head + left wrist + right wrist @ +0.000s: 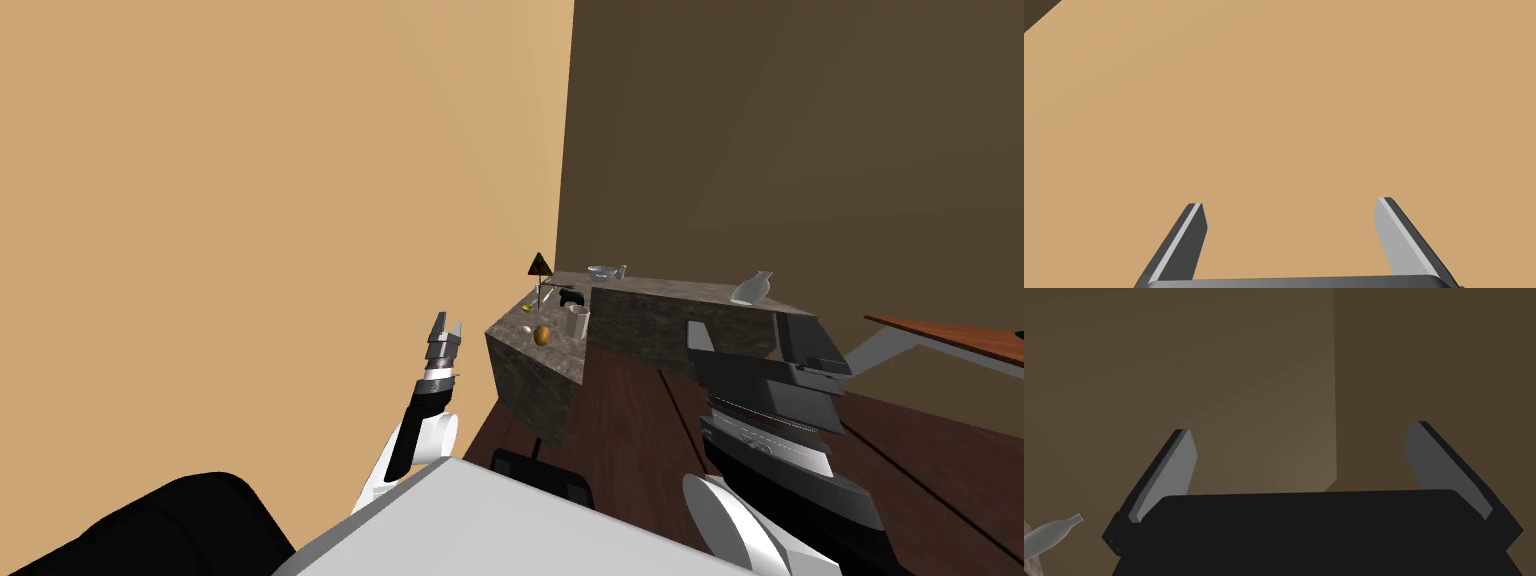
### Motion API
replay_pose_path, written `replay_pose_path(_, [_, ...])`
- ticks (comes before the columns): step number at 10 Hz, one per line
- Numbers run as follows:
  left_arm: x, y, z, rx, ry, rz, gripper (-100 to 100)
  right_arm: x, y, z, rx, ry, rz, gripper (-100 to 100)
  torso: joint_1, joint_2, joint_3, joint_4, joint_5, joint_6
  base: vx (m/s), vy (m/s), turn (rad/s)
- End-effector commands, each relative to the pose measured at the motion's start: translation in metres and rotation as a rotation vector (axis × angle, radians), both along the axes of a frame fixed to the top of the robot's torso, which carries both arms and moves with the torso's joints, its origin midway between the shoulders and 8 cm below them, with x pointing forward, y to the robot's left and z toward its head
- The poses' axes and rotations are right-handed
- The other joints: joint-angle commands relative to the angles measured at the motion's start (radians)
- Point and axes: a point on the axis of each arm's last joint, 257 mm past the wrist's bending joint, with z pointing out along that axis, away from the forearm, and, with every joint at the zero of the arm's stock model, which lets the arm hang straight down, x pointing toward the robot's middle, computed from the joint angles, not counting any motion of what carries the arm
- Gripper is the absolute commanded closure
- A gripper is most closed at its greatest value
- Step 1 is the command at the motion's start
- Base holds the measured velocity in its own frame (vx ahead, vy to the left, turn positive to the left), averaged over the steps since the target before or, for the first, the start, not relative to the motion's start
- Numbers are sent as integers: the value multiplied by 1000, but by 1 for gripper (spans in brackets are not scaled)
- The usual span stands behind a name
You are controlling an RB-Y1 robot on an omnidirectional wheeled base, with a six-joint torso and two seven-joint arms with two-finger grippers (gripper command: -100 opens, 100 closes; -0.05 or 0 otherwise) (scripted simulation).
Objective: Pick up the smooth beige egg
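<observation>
A small pale beige egg (527,329) lies near the front corner of a dark stone-look counter (530,375), just beside a larger orange-brown oval thing (542,335). My left gripper (447,325) hangs open to the left of that corner, apart from it, with nothing between its fingers. In the left wrist view the left gripper (1291,205) faces the tan wall. My right gripper (755,345) is raised close to the camera at the right, open and empty. The right gripper (1301,428) points at a brown wall corner.
On the counter stand a grey cup (578,320), a black figure (571,297), a dark triangular item (540,265), a bowl (602,271) and a pale bottle (752,289) (1051,533). A reddish table (960,340) juts in at right. Dark wood floor (630,420) lies before the counter.
</observation>
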Motion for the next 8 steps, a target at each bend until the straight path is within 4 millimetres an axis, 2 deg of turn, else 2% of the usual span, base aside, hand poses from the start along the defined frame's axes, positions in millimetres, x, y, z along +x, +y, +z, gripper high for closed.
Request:
replay_pose_path(1, [5, -3, 0, 38, 15, -23, -100, 0, 0, 0, 0, 0, 0, 0, 0, 0, 0, 0, 0, 0, -6, 0, -21])
replay_pose_path(7, [42, -1, -1, 148, 107, -78, -100, 0, 0, 0, 0, 0, 0, 0, 1, 2, 1, 0, 0, 0, -27, 7, -58])
replay_pose_path(8, [43, -1, -3, 146, 117, -76, -100, 0, 0, 0, 0, 0, 0, 0, 1, 2, 1, 0, 0, 0, -25, 9, -27])
